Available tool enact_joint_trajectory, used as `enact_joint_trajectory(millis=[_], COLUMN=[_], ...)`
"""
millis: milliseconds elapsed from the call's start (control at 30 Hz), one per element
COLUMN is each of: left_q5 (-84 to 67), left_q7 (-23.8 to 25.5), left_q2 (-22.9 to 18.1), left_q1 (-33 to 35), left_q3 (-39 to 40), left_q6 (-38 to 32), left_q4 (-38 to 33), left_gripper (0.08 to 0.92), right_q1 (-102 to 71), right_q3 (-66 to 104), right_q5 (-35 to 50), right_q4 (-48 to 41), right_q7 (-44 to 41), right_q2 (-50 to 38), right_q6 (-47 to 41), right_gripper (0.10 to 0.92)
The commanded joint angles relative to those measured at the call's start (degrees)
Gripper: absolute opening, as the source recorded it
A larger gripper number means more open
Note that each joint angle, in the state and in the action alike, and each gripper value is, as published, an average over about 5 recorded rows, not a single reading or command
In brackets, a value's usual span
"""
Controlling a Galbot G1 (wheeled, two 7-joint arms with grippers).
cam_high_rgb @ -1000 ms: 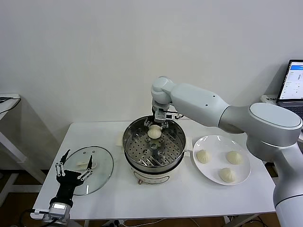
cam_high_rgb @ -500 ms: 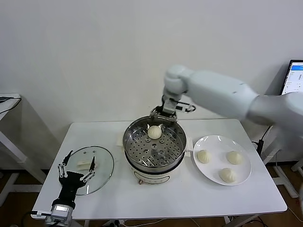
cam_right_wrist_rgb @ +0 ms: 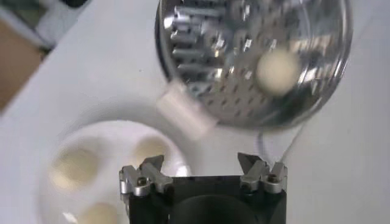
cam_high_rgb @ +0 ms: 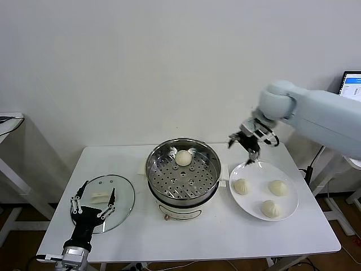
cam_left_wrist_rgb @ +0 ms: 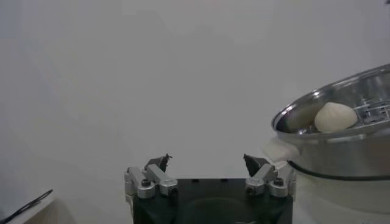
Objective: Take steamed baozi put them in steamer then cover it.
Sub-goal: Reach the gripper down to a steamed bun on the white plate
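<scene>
The shiny steel steamer [cam_high_rgb: 183, 195] stands mid-table with one baozi [cam_high_rgb: 183, 157] on its perforated tray at the back; steamer [cam_right_wrist_rgb: 201, 61] and bun [cam_right_wrist_rgb: 277, 70] also show in the right wrist view. Three baozi [cam_high_rgb: 241, 186] [cam_high_rgb: 278, 187] [cam_high_rgb: 271, 209] lie on the white plate [cam_high_rgb: 256, 169] to its right. My right gripper [cam_high_rgb: 246, 148] is open and empty, in the air above the plate's back-left edge. The glass cover [cam_high_rgb: 118, 212] with its white handle [cam_high_rgb: 100, 196] lies flat at the left. My left gripper [cam_high_rgb: 92, 202] is open and empty at the cover's front edge.
The table's front edge runs close below the steamer and plate. A laptop [cam_high_rgb: 351, 96] stands at the far right behind the table. A second small table [cam_high_rgb: 8, 121] is at the far left. A white wall closes the back.
My right gripper has let go of the baozi at the back of the steamer tray, lifted out, and swung right to above the plate. The left arm has hardly moved.
</scene>
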Motion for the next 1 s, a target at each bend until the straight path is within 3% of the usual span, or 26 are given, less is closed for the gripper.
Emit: enact_joint_trajectory(millis=[33, 333, 1000], left_q5=[0.19, 0.30, 0.30], left_q7=[-0.06, -0.08, -0.08], left_q2=[-0.27, -0.64, -0.76], left_q1=[0.00, -0.09, -0.77], left_q3=[0.26, -0.03, 0.20], left_q6=[-0.16, -0.32, -0.28], left_q4=[0.14, 0.49, 1.33], left_gripper=[0.823, 0.823, 0.823], right_q1=[-12.20, -23.10, -29.58], right_q3=[7.96, 16.41, 22.52], right_q5=[-1.46, -9.61, -12.76], right_q4=[-3.39, -14.04, -19.81], right_q7=[0.51, 2.96, 5.85], right_q2=[-3.54, 2.32, 8.56], right_q6=[-9.04, -6.18, -5.70], right_gripper=[0.823, 0.823, 0.823])
